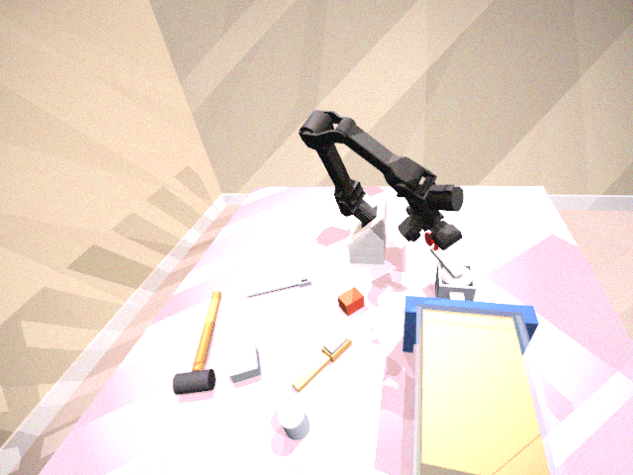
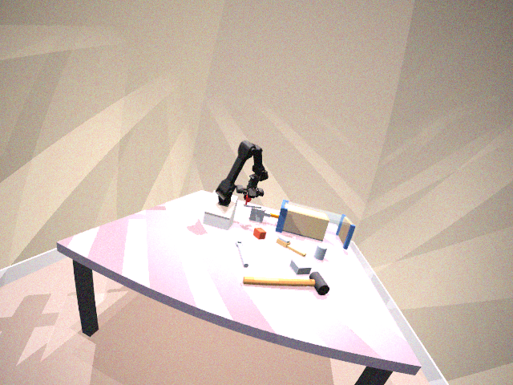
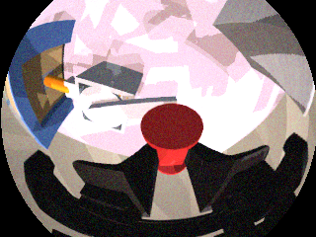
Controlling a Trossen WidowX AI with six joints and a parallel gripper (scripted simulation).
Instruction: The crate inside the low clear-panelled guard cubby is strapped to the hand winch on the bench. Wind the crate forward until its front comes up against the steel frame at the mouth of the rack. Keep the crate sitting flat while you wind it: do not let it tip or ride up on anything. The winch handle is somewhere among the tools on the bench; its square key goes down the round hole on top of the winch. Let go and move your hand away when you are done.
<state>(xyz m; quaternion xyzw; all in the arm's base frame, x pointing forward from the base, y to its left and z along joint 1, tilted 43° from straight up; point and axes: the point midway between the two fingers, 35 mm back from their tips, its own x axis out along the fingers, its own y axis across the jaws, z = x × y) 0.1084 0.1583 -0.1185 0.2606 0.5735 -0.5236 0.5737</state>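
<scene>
My gripper (image 1: 428, 237) (image 2: 249, 194) (image 3: 169, 138) is shut on the red knob (image 3: 172, 125) of the winch handle. The handle's grey crank arm (image 1: 443, 262) (image 2: 253, 205) (image 3: 143, 102) reaches from the knob to the top of the winch (image 1: 454, 292) (image 2: 256, 215) (image 3: 99, 110). Its key end is hidden at the winch top. An orange strap (image 2: 272, 215) (image 3: 56, 84) runs from the winch into the blue frame (image 1: 470, 305) (image 2: 282, 217) (image 3: 49, 32). The tan crate (image 1: 470, 378) (image 2: 305, 224) looks flat inside the clear cubby, close behind that frame; whether they touch cannot be told.
On the bench left of the cubby lie an orange-red block (image 1: 351, 301) (image 2: 260, 233), a brush-like wooden tool (image 1: 319, 369) (image 2: 294, 247), a wrench (image 1: 278, 288) (image 2: 241, 253), a mallet (image 1: 194, 381) (image 2: 281, 281), a grey block (image 1: 246, 369) (image 2: 300, 266) and a grey cylinder (image 1: 294, 423) (image 2: 320, 252).
</scene>
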